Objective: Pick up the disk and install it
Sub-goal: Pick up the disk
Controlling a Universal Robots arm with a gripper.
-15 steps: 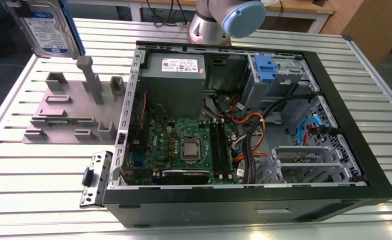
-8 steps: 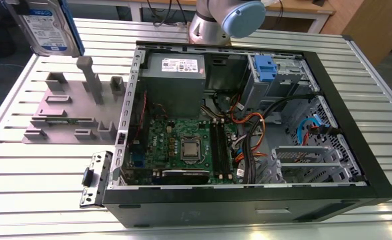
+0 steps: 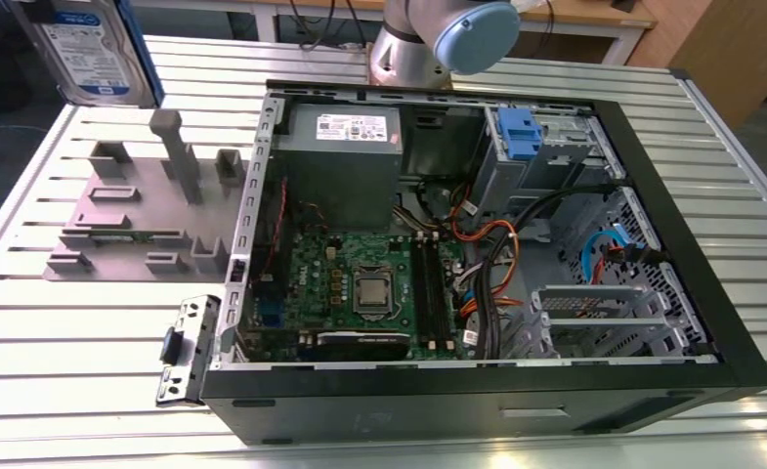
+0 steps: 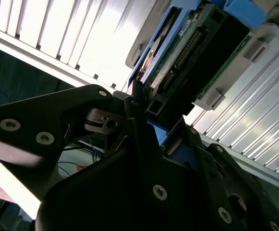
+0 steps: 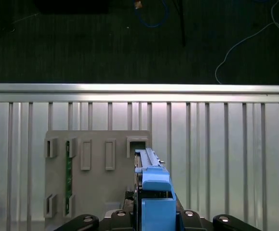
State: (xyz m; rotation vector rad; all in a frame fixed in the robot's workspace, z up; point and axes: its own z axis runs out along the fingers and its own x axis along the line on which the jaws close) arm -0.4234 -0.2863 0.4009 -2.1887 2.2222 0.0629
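Second wrist view: black hand [image 4: 153, 120] clamped on flat silver-metal disk [image 4: 192, 53] with blue plastic bracket, held edge-on above grey slotted holder [image 5: 96, 192] on slatted table [image 5: 226, 159], seemingly to clear it; open computer case [image 3: 690, 225] well apart.

exterior: high, down on case [image 3: 680, 234] | first wrist: straight down on fixture [image 5: 98, 192] | second wrist: close on disk [image 4: 187, 57]
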